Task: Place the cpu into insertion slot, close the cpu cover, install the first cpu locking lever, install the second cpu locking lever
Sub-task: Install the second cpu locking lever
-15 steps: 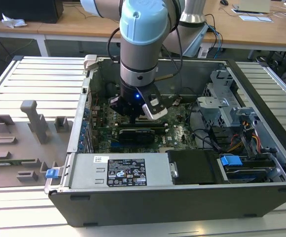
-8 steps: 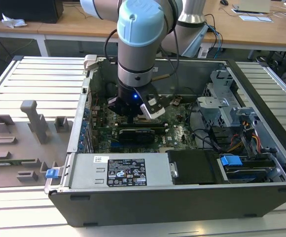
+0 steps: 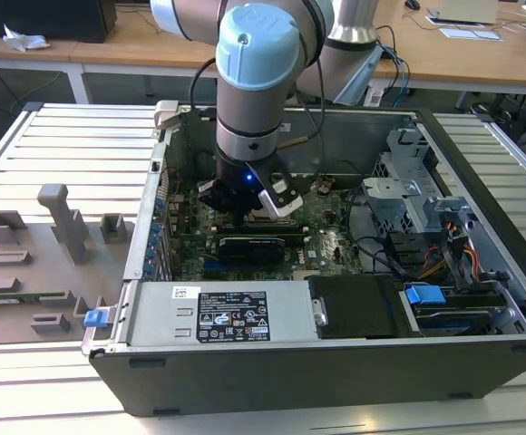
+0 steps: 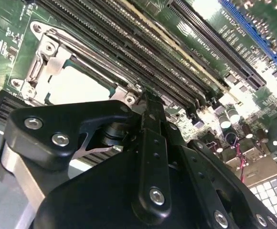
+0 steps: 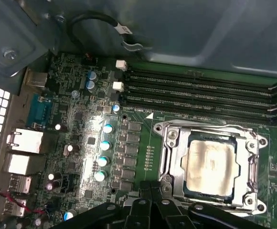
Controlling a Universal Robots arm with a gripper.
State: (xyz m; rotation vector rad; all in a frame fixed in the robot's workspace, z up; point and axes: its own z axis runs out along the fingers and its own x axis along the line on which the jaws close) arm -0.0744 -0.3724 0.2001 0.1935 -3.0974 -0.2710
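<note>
While hand [image 5: 150,193] hovers: fingers together, holding nothing.
Cpu [image 5: 210,162]: seated in insertion slot [image 5: 174,164], just beside the fingertips.
Cpu cover [image 5: 207,130]: closed.

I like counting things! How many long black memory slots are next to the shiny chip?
4 long black memory slots lie side by side along one edge of the cpu cover, between the cpu and the case wall. More may be hidden.

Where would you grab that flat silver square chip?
By two opposite edges, from straight above: the flat silver square chip lies level. The thin steel frame seems to lie around its rim, so edges look hard to reach.
</note>
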